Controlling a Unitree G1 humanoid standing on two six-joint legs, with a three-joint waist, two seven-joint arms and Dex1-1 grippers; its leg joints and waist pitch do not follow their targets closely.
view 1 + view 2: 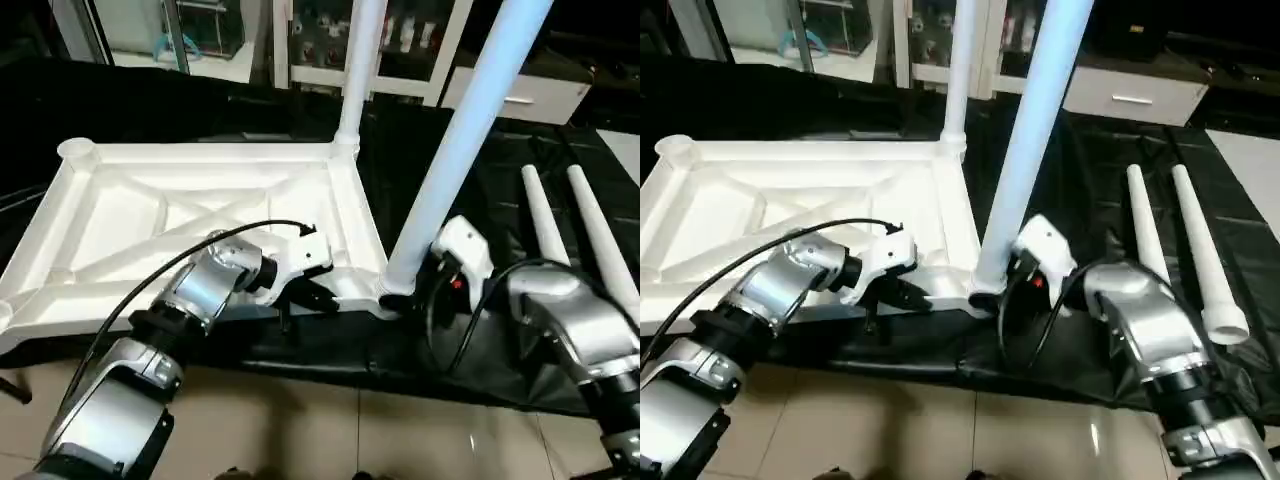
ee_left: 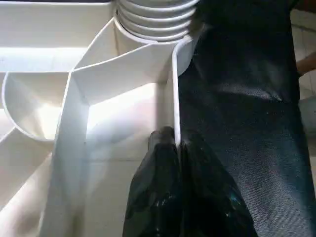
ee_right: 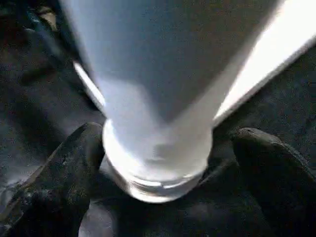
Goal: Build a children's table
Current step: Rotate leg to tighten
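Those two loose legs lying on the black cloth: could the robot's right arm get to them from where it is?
Probably yes. The two loose legs lie just beyond the right end effector, which is open around the near standing leg, with bare cloth between.

My forearms (image 1: 205, 285) are brushed silver cylinders with black joint bands; white wrist housings (image 1: 462, 248), looping black cables, a red mark at right.

- One white tabletop (image 1: 190, 215), lying underside up.
- Four white legs: two standing (image 1: 470, 120) (image 1: 362, 60), two lying (image 1: 1145, 235) (image 1: 1205, 260) near the table's right edge.
- Two tools (image 1: 318, 298) (image 3: 163, 163).
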